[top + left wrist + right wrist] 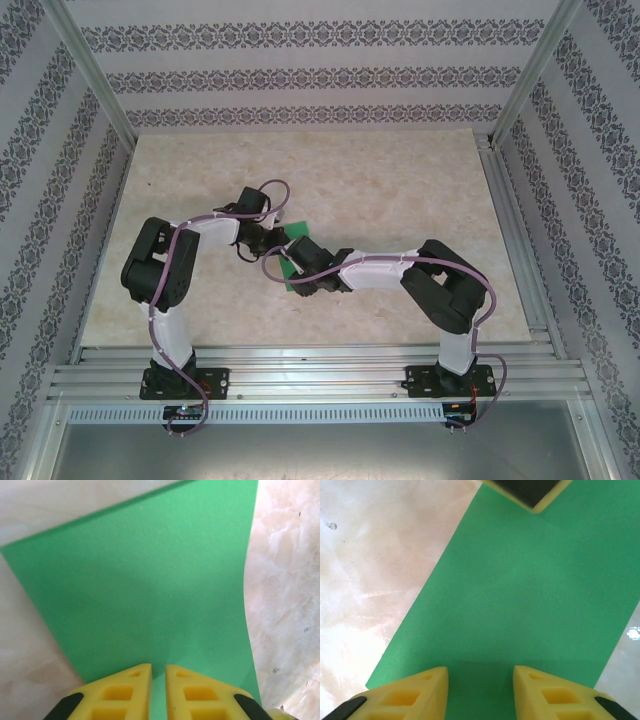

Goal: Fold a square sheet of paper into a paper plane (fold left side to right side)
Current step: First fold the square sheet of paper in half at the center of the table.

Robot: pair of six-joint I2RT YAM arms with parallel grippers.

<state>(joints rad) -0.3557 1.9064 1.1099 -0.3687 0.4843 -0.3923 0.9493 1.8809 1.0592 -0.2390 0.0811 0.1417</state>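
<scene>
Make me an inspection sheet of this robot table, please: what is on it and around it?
Surface: pale marbled tabletop, flat.
Job's things: bright-green sheet of paper folded into a narrow rectangle, lying mid-table under both grippers, one side edge bowed, no crease seen.
Clutter: small white round speck on the table beside the sheet.
Grippers: left gripper, yellow fingers nearly together at the sheet's edge, grip unclear; right gripper open above the sheet, holding nothing.
Cables: purple cables looped along both arms.
Surroundings: patterned wallpaper walls; aluminium frame rails at the near edge.
</scene>
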